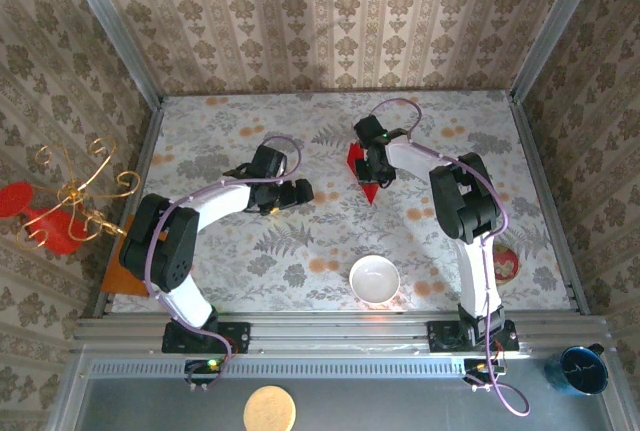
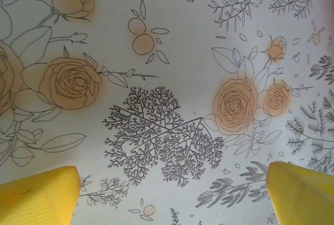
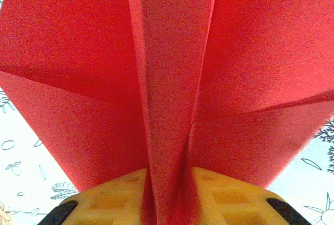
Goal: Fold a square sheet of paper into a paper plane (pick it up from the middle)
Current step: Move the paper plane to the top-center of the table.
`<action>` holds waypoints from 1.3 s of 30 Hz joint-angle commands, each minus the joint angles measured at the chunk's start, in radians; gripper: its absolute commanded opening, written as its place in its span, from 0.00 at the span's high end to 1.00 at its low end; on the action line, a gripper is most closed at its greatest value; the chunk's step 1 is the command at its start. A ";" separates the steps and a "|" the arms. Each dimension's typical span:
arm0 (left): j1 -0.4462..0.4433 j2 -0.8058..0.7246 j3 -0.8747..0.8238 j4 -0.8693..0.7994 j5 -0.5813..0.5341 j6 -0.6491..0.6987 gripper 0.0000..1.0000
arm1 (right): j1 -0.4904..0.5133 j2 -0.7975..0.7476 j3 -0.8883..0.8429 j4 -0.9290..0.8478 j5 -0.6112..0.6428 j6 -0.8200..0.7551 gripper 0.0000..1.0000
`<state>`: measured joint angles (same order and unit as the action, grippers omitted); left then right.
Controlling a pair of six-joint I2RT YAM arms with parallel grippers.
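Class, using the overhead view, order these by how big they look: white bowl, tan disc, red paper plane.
1. The white bowl and tan disc: look alike, unranked.
2. The red paper plane: smallest, though partly hidden.

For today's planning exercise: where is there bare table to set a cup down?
Free: the table's far strip; the near patch between left arm and white bowl. Crowded: centre, around left hand, right hand and paper plane.
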<state>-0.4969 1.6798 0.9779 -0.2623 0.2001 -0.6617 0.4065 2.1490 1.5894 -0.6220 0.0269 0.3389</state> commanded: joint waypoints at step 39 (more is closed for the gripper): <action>0.004 -0.102 0.036 -0.104 -0.073 0.016 0.00 | -0.031 0.240 0.328 -0.074 0.154 0.001 0.61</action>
<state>-0.4965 1.6142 0.9871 -0.3363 0.1265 -0.6571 0.3859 2.3562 1.9030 -0.6296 0.1848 0.3031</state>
